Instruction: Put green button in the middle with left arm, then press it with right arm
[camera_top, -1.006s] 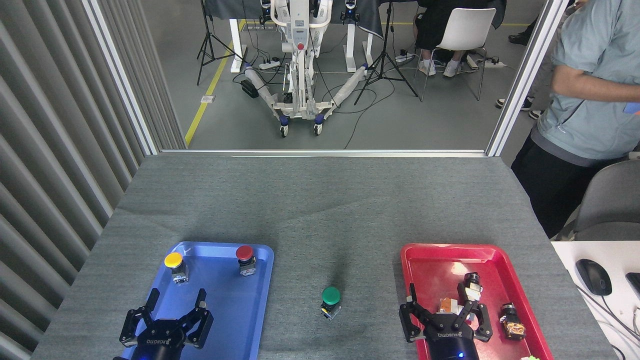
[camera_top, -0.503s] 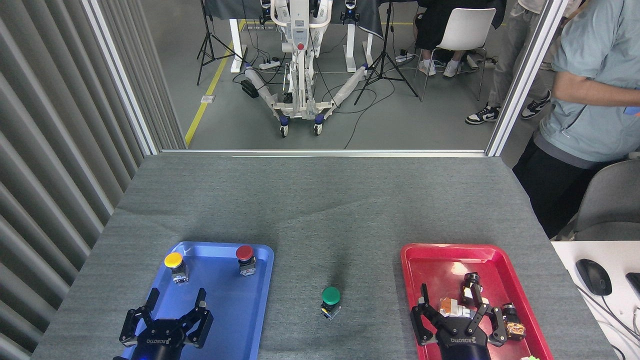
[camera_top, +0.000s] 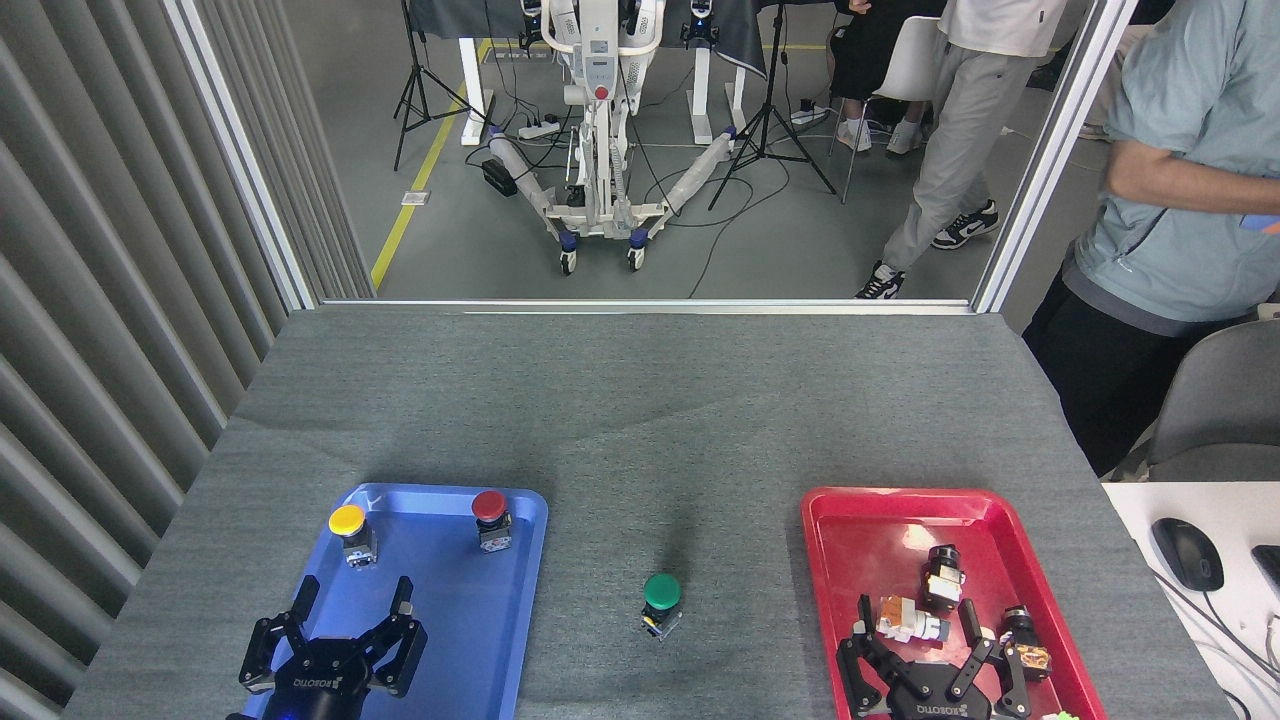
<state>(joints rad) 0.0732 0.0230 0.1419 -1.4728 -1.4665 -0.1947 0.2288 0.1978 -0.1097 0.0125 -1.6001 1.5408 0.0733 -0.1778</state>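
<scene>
The green button stands upright on the bare grey cloth of the middle, between the two trays, with nothing touching it. My left gripper hovers over the near part of the blue tray, fingers spread open and empty, well left of the button. Over the near end of the red tray is my right gripper, also open with nothing held, low at the picture's bottom edge and to the right of the button.
A yellow-capped button and a red-capped button stand at the far end of the blue tray. Small parts lie in the red tray. A person stands at the table's right side. A mouse rests on a white desk.
My right gripper has drawn back toward the near edge and slightly right over the red tray. The left gripper and green button have not moved. A person has walked into view beyond the table.
</scene>
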